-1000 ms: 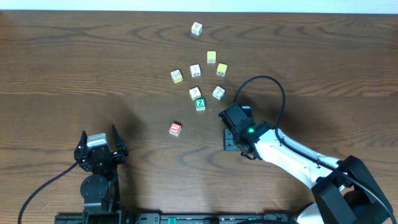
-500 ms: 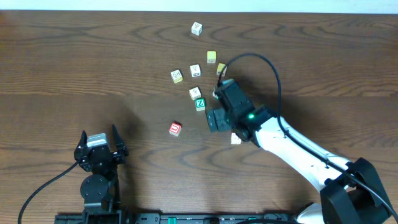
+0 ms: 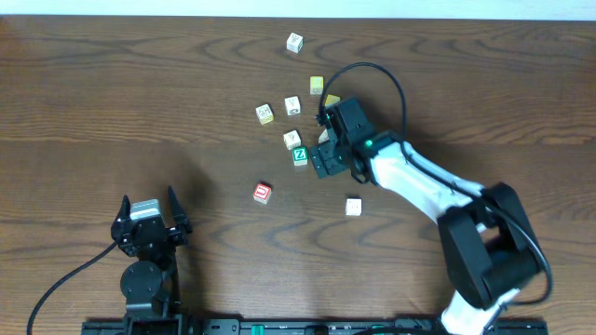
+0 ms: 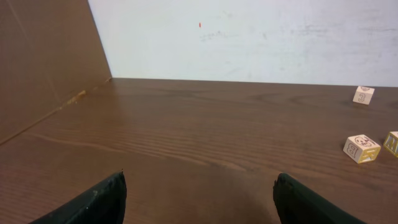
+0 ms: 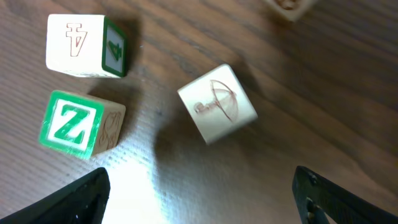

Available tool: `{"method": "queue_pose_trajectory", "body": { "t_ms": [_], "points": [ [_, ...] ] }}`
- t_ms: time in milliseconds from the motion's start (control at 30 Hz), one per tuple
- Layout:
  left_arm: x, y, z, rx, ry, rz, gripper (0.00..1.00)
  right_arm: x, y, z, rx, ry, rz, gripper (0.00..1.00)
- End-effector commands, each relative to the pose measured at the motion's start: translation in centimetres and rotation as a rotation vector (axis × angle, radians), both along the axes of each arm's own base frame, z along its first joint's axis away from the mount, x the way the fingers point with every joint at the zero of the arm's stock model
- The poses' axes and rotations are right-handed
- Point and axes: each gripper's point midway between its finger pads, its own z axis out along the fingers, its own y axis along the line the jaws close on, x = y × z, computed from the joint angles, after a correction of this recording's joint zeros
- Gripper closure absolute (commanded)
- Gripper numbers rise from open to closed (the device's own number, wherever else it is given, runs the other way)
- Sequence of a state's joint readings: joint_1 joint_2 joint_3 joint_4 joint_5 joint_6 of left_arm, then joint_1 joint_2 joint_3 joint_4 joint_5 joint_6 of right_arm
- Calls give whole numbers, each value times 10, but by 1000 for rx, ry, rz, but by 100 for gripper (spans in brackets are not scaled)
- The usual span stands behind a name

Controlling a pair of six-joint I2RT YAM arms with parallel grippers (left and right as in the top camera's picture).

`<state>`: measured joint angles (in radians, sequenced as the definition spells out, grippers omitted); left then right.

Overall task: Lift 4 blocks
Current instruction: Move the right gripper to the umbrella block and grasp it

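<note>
While right fingers [image 5: 78, 199] gape, white block [image 5: 217, 104] sits between — apparently untouched; Z-block [image 5: 73, 124] beside.

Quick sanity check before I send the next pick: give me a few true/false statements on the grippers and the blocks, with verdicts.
1. The right gripper is open and grips no block. True.
2. The green Z block stands alone, far from every other block. False: a white block with a green 4 on its side lies close beside it.
3. The red block lies apart from the other blocks, on the side of the left gripper. True.
4. The left gripper is shut on a block. False: it is open and empty.
</note>
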<state>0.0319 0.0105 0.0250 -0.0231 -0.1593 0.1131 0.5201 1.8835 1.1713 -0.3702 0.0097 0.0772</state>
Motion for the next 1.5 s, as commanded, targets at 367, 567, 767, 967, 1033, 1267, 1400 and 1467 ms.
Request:
{"method": "queue_pose_trajectory", "body": {
  "t_ms": [367,567,767,967,1033,1267,1400,1467],
  "points": [
    [-1,2,-18,12,56,8,24,35,-9,1,0,0,246,22],
    [-1,2,-18,12,56,8,24,17,-5,-6,40,61,361,17],
    [-1,2,-18,12,56,8,24,14,1,-6,55,58,404,21],
    [-1,2,-18,12,56,8,24,28,3,-5,46,2,395,23],
    [-1,2,-18,12,56,8,24,30,3,-8,46,-4,394,23],
    [-1,2,-18,12,56,8,24,31,4,-26,45,19,388,27],
    [-1,2,-18,12,56,8,24,30,7,-32,42,30,395,36],
    [-1,2,-18,12,56,8,24,31,10,-32,43,28,399,40]
  ]
}}
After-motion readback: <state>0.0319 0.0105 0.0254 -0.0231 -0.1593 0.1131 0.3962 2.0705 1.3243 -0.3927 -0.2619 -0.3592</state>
